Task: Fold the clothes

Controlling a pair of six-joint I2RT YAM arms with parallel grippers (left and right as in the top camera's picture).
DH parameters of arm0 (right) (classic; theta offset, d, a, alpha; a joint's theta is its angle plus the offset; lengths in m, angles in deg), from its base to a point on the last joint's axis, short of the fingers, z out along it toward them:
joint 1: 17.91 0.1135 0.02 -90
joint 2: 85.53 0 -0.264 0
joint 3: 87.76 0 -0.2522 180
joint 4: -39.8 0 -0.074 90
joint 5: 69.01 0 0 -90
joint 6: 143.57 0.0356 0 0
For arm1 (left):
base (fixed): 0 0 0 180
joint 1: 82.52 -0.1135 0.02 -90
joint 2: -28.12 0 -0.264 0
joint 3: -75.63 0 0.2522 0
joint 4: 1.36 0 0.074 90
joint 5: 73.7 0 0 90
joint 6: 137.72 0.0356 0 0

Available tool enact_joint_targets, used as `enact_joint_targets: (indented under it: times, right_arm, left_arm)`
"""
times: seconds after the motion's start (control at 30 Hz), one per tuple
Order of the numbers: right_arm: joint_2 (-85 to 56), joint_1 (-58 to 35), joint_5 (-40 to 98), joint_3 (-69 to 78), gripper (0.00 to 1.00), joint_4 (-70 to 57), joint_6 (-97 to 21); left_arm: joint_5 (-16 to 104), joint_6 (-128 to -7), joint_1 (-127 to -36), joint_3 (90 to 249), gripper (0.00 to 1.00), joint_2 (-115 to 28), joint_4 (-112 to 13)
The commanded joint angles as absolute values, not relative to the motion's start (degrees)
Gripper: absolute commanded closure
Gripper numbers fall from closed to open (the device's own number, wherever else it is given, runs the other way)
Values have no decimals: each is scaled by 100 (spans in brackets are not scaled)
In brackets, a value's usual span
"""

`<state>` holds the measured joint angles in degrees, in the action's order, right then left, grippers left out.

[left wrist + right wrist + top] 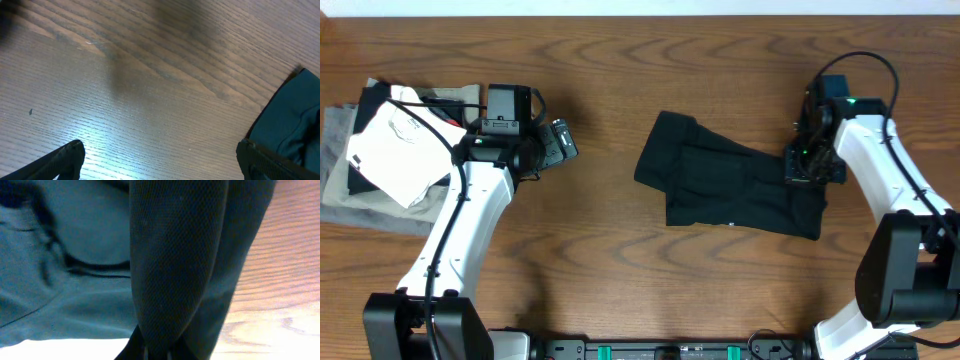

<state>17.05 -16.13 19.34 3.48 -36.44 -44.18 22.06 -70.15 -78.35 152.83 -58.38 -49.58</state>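
The T-shirt (pixel 730 185) at the right end effector (pixel 810 165) is plain black. It reads dark teal close up, with a fine mesh weave. The tabletop (pixel 620 60) is mid-brown wood with wavy grain. Near the left end effector (pixel 560 148), a white garment (pixel 395 150) lies over a grey-olive garment (pixel 340 195). The arms (pixel 470 230) are white with black joints.

I count one black T-shirt (pixel 730 185), two robot arms (pixel 470 220) (pixel 885 170), two folded garments for sure (white garment (pixel 395 150), grey-olive garment (pixel 340 195)), one table (pixel 620 60).
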Motion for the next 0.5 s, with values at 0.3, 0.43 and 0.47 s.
enact_joint_targets:
  times: [0.3, 0.43, 0.47]
  right_arm:
    - [1583, -1071, 2555, 239, 64, -3438, -4282]
    - [1583, -1182, 2539, 7, 67, -3565, -4223]
    - [1583, -1241, 2504, -124, 69, -3663, -4221]
  left_arm:
    - [2136, -6980, -7870, 15208, 2, -5838, -4958]
    - [2136, -6980, -7870, 15208, 2, -5838, -4962]
    - [2136, -6980, -7870, 15208, 2, -5838, -4962]
